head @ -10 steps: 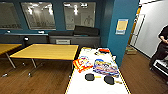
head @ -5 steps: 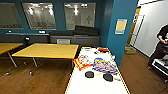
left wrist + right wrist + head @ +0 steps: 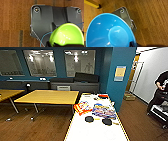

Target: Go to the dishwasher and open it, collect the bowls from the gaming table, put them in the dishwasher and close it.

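Note:
The gaming table [image 3: 82,133], long and white with a yellowish edge, stretches ahead of me in the head view, with colourful game boxes [image 3: 103,109] on it. Two dark table-tennis paddles [image 3: 89,119] [image 3: 107,121] lie side by side on it in front of the boxes. In the left wrist view a lime-green bowl [image 3: 67,35] hangs over the wooden floor, with my left gripper [image 3: 55,44] at its rim. In the right wrist view a blue bowl [image 3: 109,32] hangs the same way in my right gripper [image 3: 132,44]. The dishwasher is out of view.
Yellow tables [image 3: 48,96] stand to the left of the gaming table. A blue pillar [image 3: 120,79] rises behind its far right end. A person [image 3: 160,89] stands at the right by a dark rig [image 3: 160,110]. Wooden floor lies on both sides of the table.
The head view has shifted only slightly. The person at the right has changed stance a little. The two dark paddles on the table lie where they were.

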You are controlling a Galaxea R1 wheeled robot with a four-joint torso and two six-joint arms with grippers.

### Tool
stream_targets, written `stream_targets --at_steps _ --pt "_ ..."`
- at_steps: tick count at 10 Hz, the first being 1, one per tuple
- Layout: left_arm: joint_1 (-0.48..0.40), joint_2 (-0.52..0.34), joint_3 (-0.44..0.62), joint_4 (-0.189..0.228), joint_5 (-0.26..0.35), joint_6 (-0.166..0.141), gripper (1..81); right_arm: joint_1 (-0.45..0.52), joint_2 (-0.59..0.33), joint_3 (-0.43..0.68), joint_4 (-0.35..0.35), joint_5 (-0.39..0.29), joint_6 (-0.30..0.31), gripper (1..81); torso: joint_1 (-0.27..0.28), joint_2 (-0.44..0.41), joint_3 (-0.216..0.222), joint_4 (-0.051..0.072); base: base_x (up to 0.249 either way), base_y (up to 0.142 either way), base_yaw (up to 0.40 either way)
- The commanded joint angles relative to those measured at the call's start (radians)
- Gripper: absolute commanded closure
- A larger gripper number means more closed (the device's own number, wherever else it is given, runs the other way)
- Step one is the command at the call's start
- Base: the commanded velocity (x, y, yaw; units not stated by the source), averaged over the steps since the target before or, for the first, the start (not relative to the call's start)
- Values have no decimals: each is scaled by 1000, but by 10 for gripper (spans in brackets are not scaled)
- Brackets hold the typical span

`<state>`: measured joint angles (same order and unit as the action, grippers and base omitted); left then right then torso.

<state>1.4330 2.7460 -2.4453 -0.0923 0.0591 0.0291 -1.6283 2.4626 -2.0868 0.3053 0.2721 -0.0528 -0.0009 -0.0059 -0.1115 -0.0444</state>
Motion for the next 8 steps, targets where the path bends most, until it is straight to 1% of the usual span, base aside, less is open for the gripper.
stream_targets --at_steps 1,3,4,8 --pt "-41 -8 -24 14 67 8 811 23 14 -120 -9 -103 5 811 1 0 0 0 -111 0 0" --pt "-39 2 -35 22 67 6 811 26 69 -208 -14 -106 5 811 1 0 0 0 -117 0 0" --pt "-35 3 -37 23 67 6 811 29 91 -237 -17 -119 5 811 1 0 0 0 -132 0 0" --pt "-29 8 -38 23 67 6 811 37 112 -260 -20 -128 -1 811 1 0 0 0 -145 0 0"
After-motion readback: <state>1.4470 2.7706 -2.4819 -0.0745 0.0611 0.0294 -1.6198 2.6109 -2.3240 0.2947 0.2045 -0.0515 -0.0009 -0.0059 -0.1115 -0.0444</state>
